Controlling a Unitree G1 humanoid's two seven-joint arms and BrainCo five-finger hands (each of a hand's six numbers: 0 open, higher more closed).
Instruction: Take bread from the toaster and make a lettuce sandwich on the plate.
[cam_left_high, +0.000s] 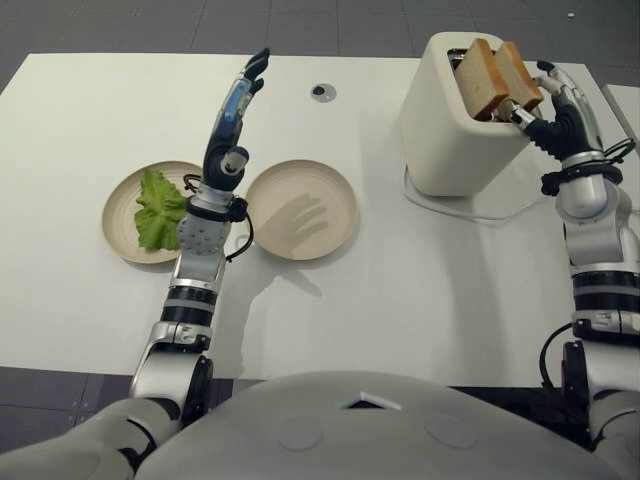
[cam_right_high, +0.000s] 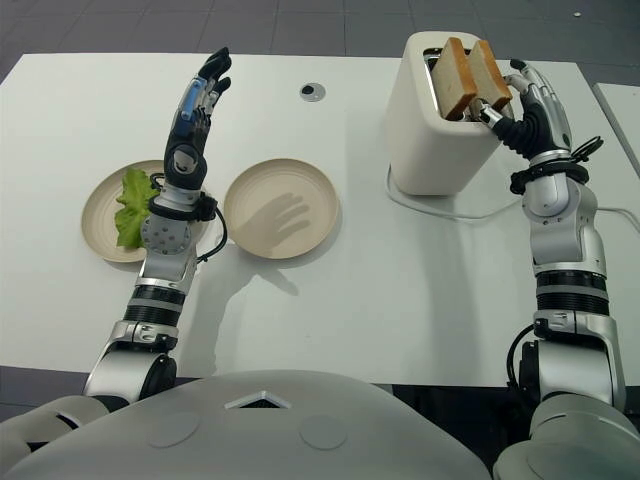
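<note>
While looking through the left eye, see white surface (cam_left_high: 400, 300), grey tiled floor (cam_left_high: 300, 25) beyond, cream rounded toaster (cam_left_high: 450, 135) holding two toasted bread slices (cam_left_high: 483, 75). Through the right eye: left hand (cam_right_high: 190, 118) raised, released, between beige round plates (cam_right_high: 255, 225), green lettuce leaf (cam_right_high: 130, 210) on one; right hand (cam_right_high: 530, 115) closing around right-hand slice (cam_right_high: 490, 68).

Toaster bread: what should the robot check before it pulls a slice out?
1. Slices stick up from the toaster: ok.
2. Right hand grips the right slice: not yet.
3. Left slice is free of those fingers: cannot tell.
4. Empty plate is ready for bread: ok.
5. Lettuce waits on the left plate: ok.
6. Left hand is open and holds nothing: ok.
</note>
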